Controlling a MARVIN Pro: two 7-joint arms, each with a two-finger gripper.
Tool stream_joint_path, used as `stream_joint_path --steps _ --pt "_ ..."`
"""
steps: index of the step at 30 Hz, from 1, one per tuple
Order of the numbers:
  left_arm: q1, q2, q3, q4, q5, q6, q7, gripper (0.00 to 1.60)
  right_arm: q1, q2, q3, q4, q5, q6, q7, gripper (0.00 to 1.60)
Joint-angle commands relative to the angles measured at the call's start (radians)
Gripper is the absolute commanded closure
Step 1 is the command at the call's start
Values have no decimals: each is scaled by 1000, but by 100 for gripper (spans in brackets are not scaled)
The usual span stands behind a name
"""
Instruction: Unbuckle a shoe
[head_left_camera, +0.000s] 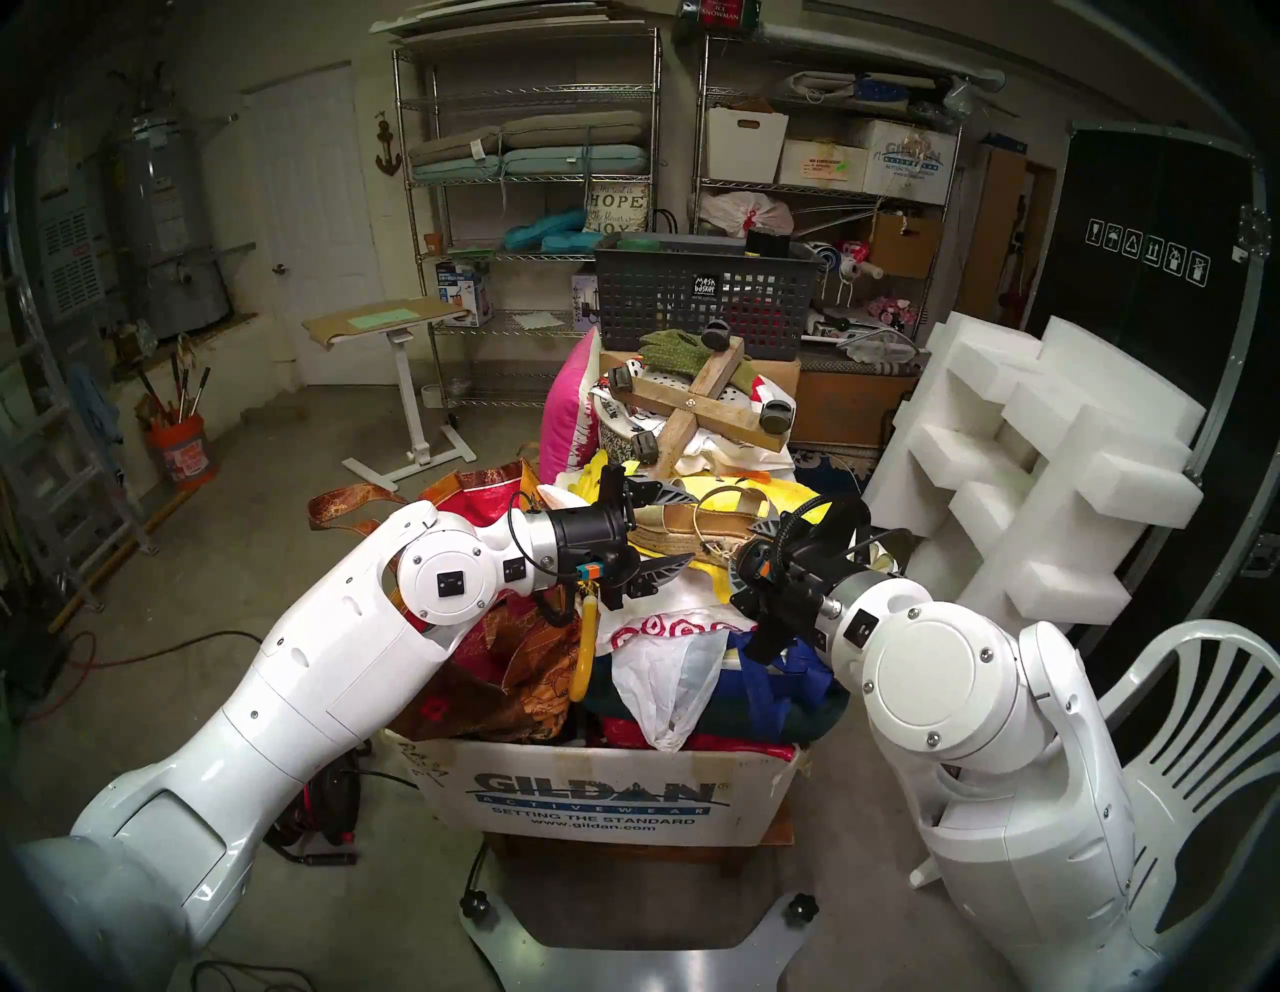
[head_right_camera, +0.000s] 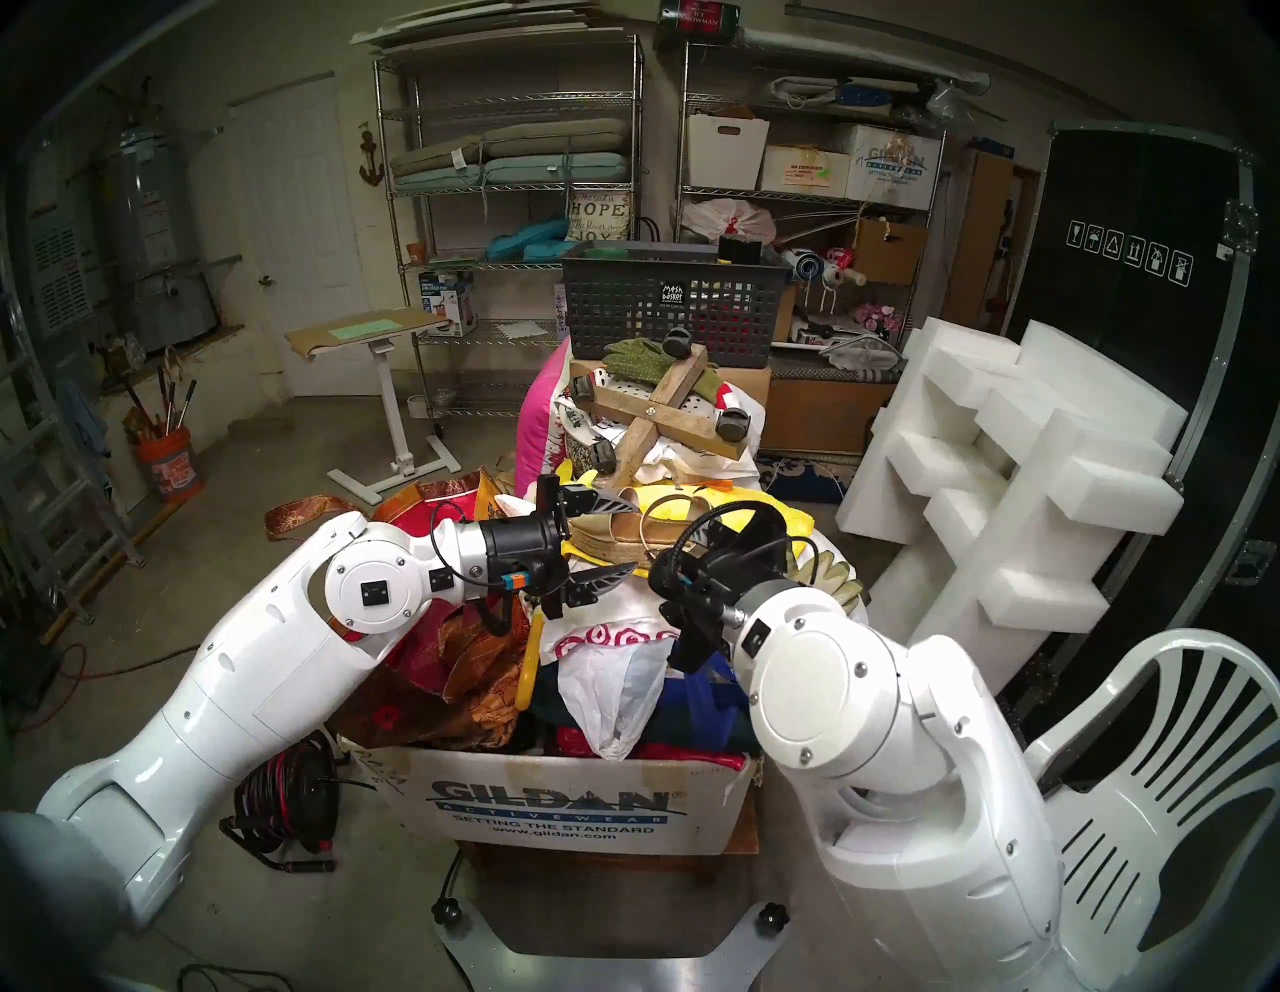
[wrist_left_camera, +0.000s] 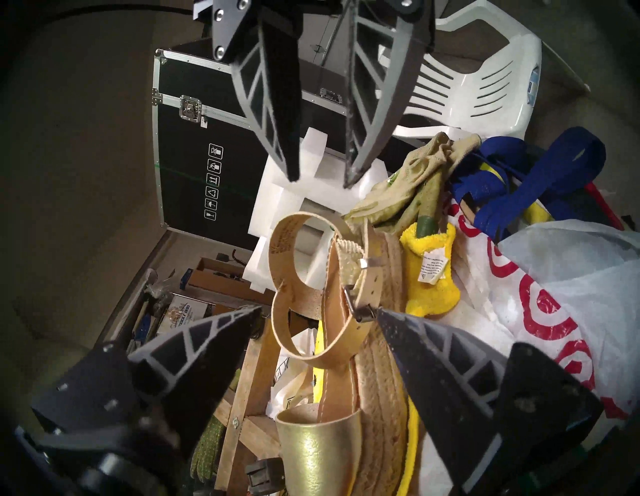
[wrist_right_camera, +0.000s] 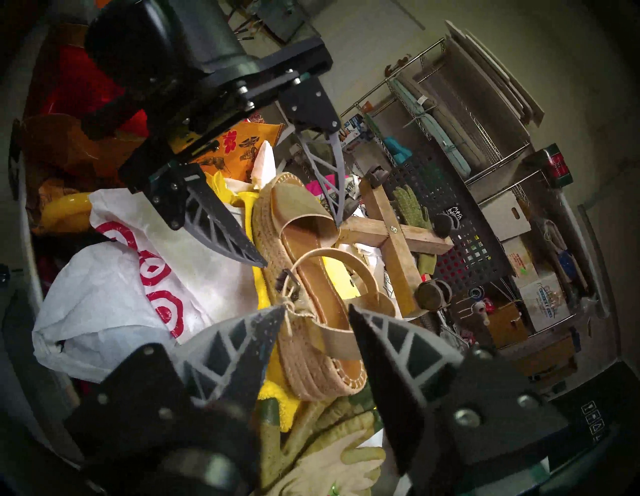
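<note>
left tool (head_left_camera: 668, 528) at the shoe's toe end, jaws apart and holding nothing, shoe (head_left_camera: 699, 530) lying atop yellow cloth (head_left_camera: 803, 495) on my heaped box, right tool (wrist_right_camera: 317, 313) gaping beside its buckle (wrist_right_camera: 289, 282), empty

The shoe (head_left_camera: 699, 530) lies on top of a heaped cardboard box (head_left_camera: 602, 796), hemmed in. Behind it, toward the box's far edge, a wooden caster cross (head_left_camera: 699, 409) leans close. Pale work gloves (wrist_right_camera: 322, 460) crowd its heel end; a white bag with red rings (wrist_right_camera: 138, 298) and a yellow cloth (wrist_left_camera: 429, 273) press along its near side. The left pincer (head_left_camera: 651, 533) straddles the toe end, jaws apart, and the right pincer (wrist_right_camera: 317, 313) flanks the heel. Above the looped ankle strap (wrist_left_camera: 294, 287) the air is free.
</note>
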Motion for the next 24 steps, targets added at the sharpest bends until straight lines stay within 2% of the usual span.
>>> stream_joint_path --steps 1,24 --pt "-21 -13 -9 -6 6 3 12 23 40 -6 -15 21 -3 -3 12 85" --pt "-5 -3 -16 -19 5 8 13 16 69 -15 -6 86 5 -10 22 82"
